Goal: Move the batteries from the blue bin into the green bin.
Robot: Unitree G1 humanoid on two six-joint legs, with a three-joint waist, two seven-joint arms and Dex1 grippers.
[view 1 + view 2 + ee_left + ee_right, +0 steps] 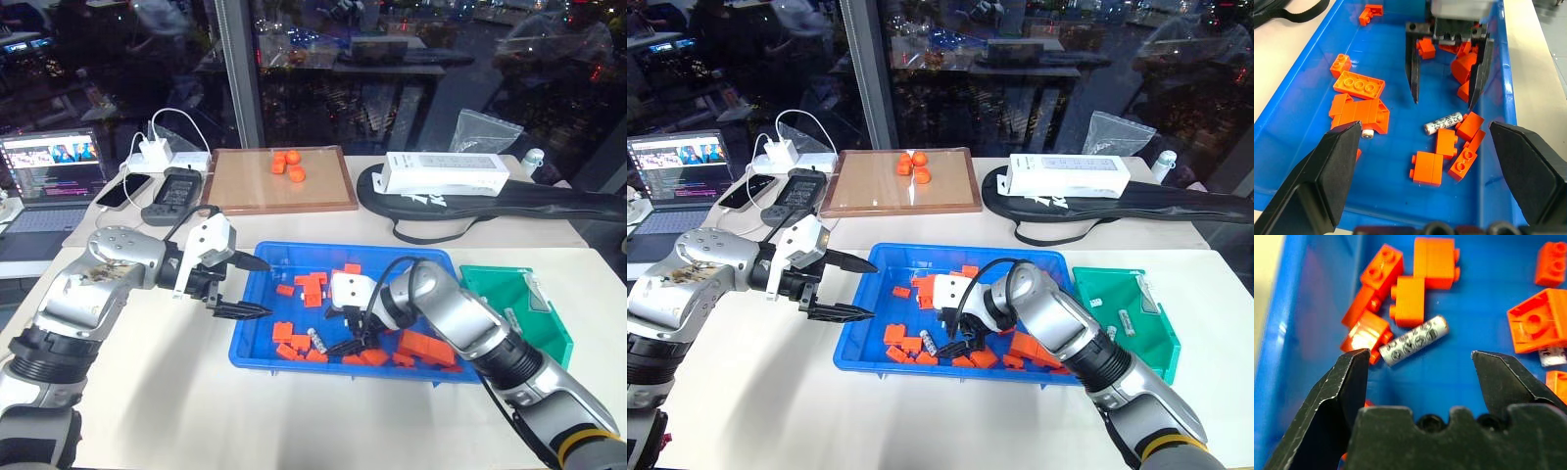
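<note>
- A pale counter (157, 392) carries the work; behind it a dark window reflects the room.
- At the near centre lies the blue bin (257, 290), a shallow tray strewn with orange toy bricks (312, 286), too jumbled to count.
- The right pincer (355, 340) dips into the bin's near half, its two black fingers spread wide apart and holding nothing.
- One battery (1414, 340) lies flat on the blue floor just beyond the right pincer's fingertips, in line with the gap between them, touching an orange brick at one end.
- A second battery (1552, 355) peeks from under a brick nearby.
- The left pincer (243, 286) hovers at the bin's 9 o'clock rim, fingers also wide apart and empty, pointing across the bin.
- At the blue bin's 3 o'clock, just beside it, sits the green bin (1156, 338); two small pale cylinders that look like batteries (1125, 321) lie inside.
- Farther back, at 12 o'clock, a brown wooden-framed board (245, 186) holds three orange pieces (287, 165).
- At 1 o'clock a white box (446, 174) rests on a black bag (558, 201).
- At 10 o'clock are a laptop (49, 181), a phone (123, 191), a white charger (155, 152) and a dark handheld device (176, 191).
</note>
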